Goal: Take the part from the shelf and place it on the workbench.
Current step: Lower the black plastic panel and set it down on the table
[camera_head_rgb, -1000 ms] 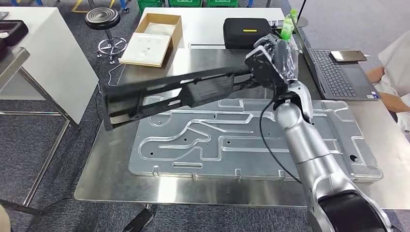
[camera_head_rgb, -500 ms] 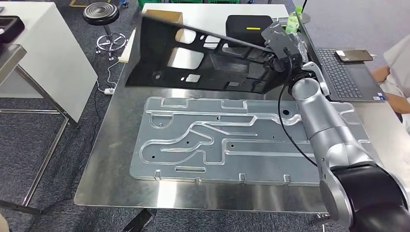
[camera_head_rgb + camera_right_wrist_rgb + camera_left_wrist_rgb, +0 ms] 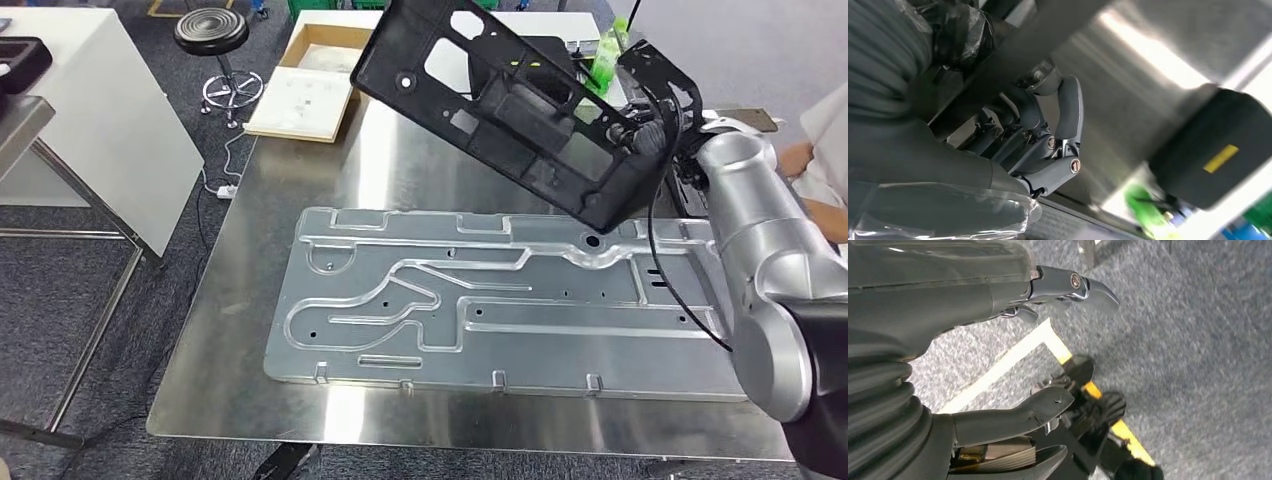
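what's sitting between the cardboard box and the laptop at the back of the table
In the head view, a black case with a yellow stripe and a green bottle lie between the cardboard box and the laptop, partly hidden by the black part the right hand holds.

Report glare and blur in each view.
Head view: sharp, with soft glare across the steel workbench. Right wrist view: motion-blurred background, a bright glare streak on the workbench, fingers fairly crisp. Left wrist view: left hand clear, carpet slightly soft.
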Controlling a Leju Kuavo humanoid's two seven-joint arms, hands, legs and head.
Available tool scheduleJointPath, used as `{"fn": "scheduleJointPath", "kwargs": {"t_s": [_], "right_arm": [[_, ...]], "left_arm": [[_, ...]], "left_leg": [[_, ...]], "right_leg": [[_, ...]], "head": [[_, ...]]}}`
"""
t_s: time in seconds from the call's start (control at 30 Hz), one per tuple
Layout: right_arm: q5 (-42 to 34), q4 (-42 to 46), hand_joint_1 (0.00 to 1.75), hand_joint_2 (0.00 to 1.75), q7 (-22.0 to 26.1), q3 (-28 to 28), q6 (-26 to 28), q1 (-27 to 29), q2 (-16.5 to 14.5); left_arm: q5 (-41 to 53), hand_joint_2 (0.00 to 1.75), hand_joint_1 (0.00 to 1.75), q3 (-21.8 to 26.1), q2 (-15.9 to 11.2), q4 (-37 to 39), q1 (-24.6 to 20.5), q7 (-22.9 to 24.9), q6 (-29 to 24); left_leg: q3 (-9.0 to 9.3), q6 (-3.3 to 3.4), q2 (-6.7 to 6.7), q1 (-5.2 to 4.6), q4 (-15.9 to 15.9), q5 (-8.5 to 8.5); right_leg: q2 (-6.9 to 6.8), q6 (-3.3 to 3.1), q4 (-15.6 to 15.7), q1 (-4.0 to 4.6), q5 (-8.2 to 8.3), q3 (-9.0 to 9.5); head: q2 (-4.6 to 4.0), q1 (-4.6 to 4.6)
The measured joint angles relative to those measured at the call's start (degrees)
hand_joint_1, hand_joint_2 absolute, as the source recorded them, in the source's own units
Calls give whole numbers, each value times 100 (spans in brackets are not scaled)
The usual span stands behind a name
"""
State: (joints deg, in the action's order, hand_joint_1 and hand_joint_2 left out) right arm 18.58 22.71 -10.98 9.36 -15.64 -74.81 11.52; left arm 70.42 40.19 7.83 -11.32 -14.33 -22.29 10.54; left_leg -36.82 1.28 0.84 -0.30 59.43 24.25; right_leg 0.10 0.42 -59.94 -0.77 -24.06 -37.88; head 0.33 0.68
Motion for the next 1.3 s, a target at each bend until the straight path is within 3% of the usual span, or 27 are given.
{"fn": "scheduleJointPath", "kwargs": {"t_s": [0.07,0.17,0.2,0.23,0.3,0.37,0.4,0.53,0.6,0.67,0.7,0.73,0.77,0.83,0.9,1.03,1.1,1.2,1.23,1.27,1.3], "right_arm": [[-3,-82,175,175,-65,2,-129,-53,29],[-3,-181,44,175,-107,4,-201,-101,66],[-3,-214,0,175,-111,4,-222,-104,73],[-2,-244,0,175,-113,4,-233,-106,74],[10,-298,0,87,-116,9,-266,-109,74],[18,-336,0,0,-112,15,-327,-121,78],[16,-353,0,0,-108,17,-375,-129,81],[4,-405,0,0,-76,20,-588,-154,106],[-8,-419,0,0,-59,21,-631,-171,119],[-10,-446,0,87,-56,21,-676,-181,136],[-10,-462,0,131,-53,22,-705,-179,144],[-10,-477,0,131,-44,22,-739,-177,147],[-11,-487,0,87,-19,23,-777,-177,148],[-18,-494,0,0,76,31,-869,-190,148],[-27,-494,0,0,229,57,-996,-218,144],[72,-449,0,0,990,233,-981,-228,114],[123,-308,0,0,1716,330,-371,-196,45],[283,134,0,0,2556,358,1205,99,-177],[355,349,0,0,2659,358,1599,269,-261],[411,572,0,0,2696,361,1843,443,-330],[443,789,0,0,2699,364,1963,592,-391]], "left_arm": [[1,175,0,0,2,0,0,-2,9],[4,175,0,0,10,0,8,-2,20],[12,131,0,0,13,0,14,-1,23],[22,87,0,0,14,0,17,-1,24],[38,0,0,0,16,0,12,-2,26],[30,0,0,0,17,0,-3,-7,25],[21,0,0,0,17,0,-10,-10,24],[-4,0,0,0,18,0,-19,-22,8],[-11,0,0,0,21,0,-33,-28,3],[-16,0,0,0,25,0,-40,-33,3],[-17,0,0,0,25,0,-35,-34,3],[-17,0,0,0,26,0,-28,-34,4],[-18,0,0,0,27,0,-23,-34,4],[-22,0,0,0,32,0,-21,-35,4],[-27,0,0,0,35,0,-27,-37,4],[-58,0,0,0,34,0,-13,-61,-5],[-89,0,0,1,34,0,-3,-75,-29],[-125,0,0,2,35,0,39,-81,-95],[-130,0,0,2,36,0,55,-81,-112],[-131,0,0,2,37,0,68,-80,-123],[-131,0,0,2,37,0,76,-80,-129]], "left_leg": [[-102,-54,-15,5,258,176],[-583,-92,-39,30,1280,623],[-709,-91,-40,35,1516,664],[-742,-82,-40,37,1549,597],[-513,-37,-40,34,1013,218],[-173,21,-39,9,305,-60],[-74,40,-39,-5,99,-105],[28,106,-43,-3,-106,-125],[83,154,-49,16,-186,-158],[89,174,-47,12,-190,-159],[88,177,-46,12,-185,-156],[86,175,-45,14,-177,-152],[85,168,-45,18,-164,-145],[79,131,-43,27,-117,-112],[45,76,-39,12,-56,-77],[5,-23,-38,11,-7,-45],[-123,-79,-42,27,303,165],[-561,-112,-47,47,1299,618],[-646,-106,-47,48,1480,646],[-641,-90,-46,45,1465,579],[-538,-63,-46,38,1242,426]], "right_leg": [[-7,-61,24,-17,3,32],[-8,-119,24,3,-21,66],[-3,-130,22,12,-31,80],[5,-137,18,18,-43,96],[22,-136,9,25,-74,142],[28,-110,1,35,-104,173],[27,-87,3,38,-110,174],[23,22,3,27,-143,168],[20,61,-339,17,-365,28],[20,91,-1030,4,-683,-303],[19,105,-1306,-4,-762,-450],[17,118,-1416,-15,-743,-523],[15,127,-1303,-26,-618,-483],[10,144,-647,-54,-255,-178],[10,129,-115,-44,-82,76],[18,-3,-7,-20,-63,111],[13,-76,12,-26,-48,123],[19,-137,12,7,-53,140],[24,-144,11,22,-58,149],[29,-151,8,35,-62,157],[33,-156,5,46,-66,163]], "head": [[0,-1],[0,-1],[0,-1],[0,-1],[0,-1],[0,0],[0,-1],[0,-1],[0,1],[0,2],[0,2],[0,1],[0,1],[0,2],[0,2],[0,-1],[0,-2],[0,-2],[0,-2],[0,-2],[0,-2]]}}
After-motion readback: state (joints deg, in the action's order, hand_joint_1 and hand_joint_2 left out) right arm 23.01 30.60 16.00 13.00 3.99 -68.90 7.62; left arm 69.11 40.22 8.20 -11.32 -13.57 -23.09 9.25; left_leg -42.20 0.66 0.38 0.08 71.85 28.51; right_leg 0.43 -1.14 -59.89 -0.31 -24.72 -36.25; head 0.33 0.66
